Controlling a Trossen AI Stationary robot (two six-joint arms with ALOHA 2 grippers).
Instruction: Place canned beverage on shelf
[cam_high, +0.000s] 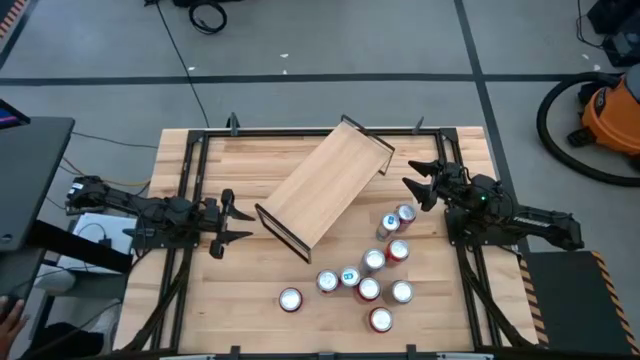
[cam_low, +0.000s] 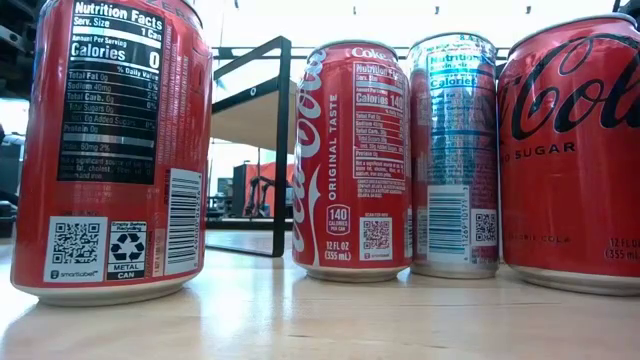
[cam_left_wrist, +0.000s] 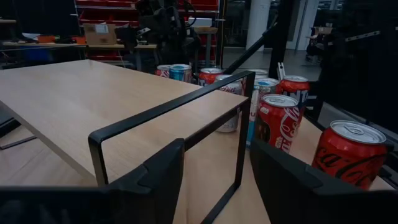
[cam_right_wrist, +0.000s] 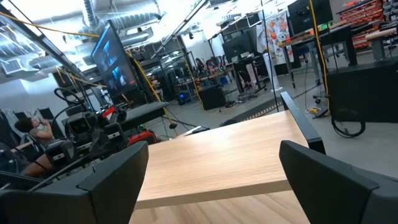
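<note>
A: What lay off the slatted wooden surface (cam_high: 250, 300)?

B: An orange shop vacuum (cam_high: 612, 112) with a black hose stood on the grey floor (cam_high: 330, 40). Black cables (cam_high: 208, 15) trailed there too.

A: Anything else?

B: A person (cam_right_wrist: 34, 134) sat among the far benches.

The shelf (cam_high: 326, 187) lay askew across the middle of the table (cam_high: 200, 300), with the cans (cam_high: 368, 270) clustered on the tabletop just beside its right-hand side, none on it. The left gripper (cam_high: 226, 223) sat near the shelf's left end frame, and the right gripper (cam_high: 422, 182) was off its right end, apart from it.
</note>
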